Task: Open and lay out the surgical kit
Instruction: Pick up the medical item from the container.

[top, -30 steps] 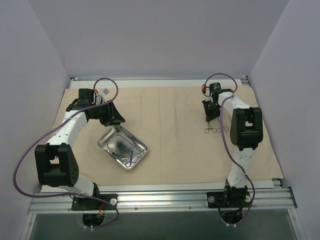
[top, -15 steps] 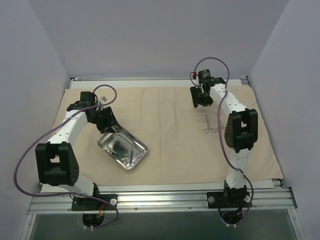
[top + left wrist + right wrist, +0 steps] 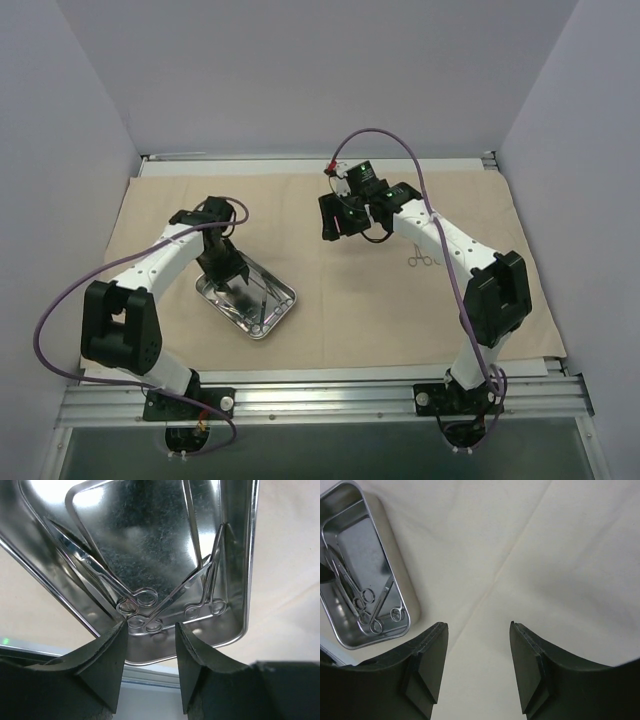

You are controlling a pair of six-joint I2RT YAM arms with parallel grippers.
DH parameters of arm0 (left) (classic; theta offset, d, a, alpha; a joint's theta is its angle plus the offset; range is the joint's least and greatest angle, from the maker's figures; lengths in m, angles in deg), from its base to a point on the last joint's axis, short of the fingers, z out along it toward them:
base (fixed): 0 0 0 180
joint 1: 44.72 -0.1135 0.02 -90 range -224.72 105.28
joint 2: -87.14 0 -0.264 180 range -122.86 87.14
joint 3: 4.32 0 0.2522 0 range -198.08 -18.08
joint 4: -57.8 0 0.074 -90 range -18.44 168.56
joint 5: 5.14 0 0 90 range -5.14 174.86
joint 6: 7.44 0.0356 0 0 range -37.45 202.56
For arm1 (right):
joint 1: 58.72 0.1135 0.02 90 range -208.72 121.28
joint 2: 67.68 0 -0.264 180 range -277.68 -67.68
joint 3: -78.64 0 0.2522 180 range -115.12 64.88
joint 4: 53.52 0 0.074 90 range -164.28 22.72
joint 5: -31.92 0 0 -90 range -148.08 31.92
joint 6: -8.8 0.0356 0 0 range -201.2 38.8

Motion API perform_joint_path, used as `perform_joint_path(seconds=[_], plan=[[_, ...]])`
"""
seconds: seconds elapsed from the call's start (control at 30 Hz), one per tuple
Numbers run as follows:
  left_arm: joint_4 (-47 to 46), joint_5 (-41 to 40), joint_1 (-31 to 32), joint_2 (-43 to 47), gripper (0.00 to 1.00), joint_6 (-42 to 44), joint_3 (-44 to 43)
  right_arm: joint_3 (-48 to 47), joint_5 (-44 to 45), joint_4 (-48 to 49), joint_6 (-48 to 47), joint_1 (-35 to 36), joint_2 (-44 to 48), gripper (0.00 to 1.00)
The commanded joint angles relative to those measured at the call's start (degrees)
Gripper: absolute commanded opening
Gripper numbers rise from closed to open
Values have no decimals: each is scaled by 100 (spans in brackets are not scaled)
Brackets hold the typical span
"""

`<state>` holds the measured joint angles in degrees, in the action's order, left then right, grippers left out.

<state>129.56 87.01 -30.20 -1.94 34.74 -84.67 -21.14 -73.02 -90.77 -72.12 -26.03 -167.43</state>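
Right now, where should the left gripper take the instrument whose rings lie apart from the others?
Likely by the shanks of that ring-handled instrument, just above its rings, coming straight down with the left gripper: the walls of the steel tray bar any side approach.

I see the beige cloth (image 3: 330, 320) spread flat. The shiny steel tray (image 3: 288, 296) sits on it left of centre, holding several ring-handled instruments (image 3: 258, 305). The loose instruments (image 3: 424, 261) lie on the cloth at right.

The tray (image 3: 283, 291) sat on the cloth wrap (image 3: 350, 310), left of centre, holding instruments (image 3: 257, 306) (crossing one another). Another instrument (image 3: 424, 261) lay on the cloth, well right.
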Motion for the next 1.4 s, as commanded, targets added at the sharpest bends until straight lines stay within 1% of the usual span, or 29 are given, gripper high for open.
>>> perform_joint_path(seconds=[0.0, 0.07, 0.17, 0.33, 0.4, 0.5, 0.6, 0.8, 0.93, 1.03, 1.07, 1.13, 1.17, 1.27, 1.37], plan=[[309, -602, 251, 5, 52, -1124, 48, 33, -211, 187, 173, 36, 324, 52], [370, -611, 349, -31, 53, -1475, 303, 102, -176, 160, 147, 88, 420, 52], [256, -654, 420, -39, 54, -1739, 603, 322, -229, 221, 164, 98, 552, 53], [-25, -716, 411, -153, 55, -1942, 822, 472, -255, 248, 138, 115, 693, 53], [-278, -646, 411, -198, 55, -2074, 989, 542, -246, 248, 138, 132, 711, 53], [-709, -593, 411, -233, 54, -2118, 1209, 586, -246, 257, 129, 150, 737, 53], [-939, -576, 385, -399, 55, -2083, 1288, 656, -246, 248, 120, 168, 763, 53], [-1387, -575, 367, -909, 55, -2101, 1210, 779, -308, 318, 164, 185, 764, 53], [-1624, -532, 358, -1243, 49, -2092, 1166, 762, -360, 336, 173, 203, 728, 53], [-1879, -400, 332, -1524, 38, -2031, 1244, 744, -352, 318, 155, 212, 728, 53], [-2010, -374, 314, -1577, 29, -1952, 1271, 753, -352, 318, 147, 212, 728, 53], [-2090, -295, 271, -1691, 20, -1855, 1280, 762, -369, 310, 147, 212, 720, 53], [-2099, -286, 262, -1709, 12, -1768, 1236, 753, -369, 301, 147, 212, 720, 53], [-2030, -233, 253, -1622, 3, -1583, 1148, 753, -378, 274, 138, 212, 720, 53], [-1741, -215, 261, -1376, 2, -1425, 911, 701, -387, 248, 120, 220, 667, 53]])
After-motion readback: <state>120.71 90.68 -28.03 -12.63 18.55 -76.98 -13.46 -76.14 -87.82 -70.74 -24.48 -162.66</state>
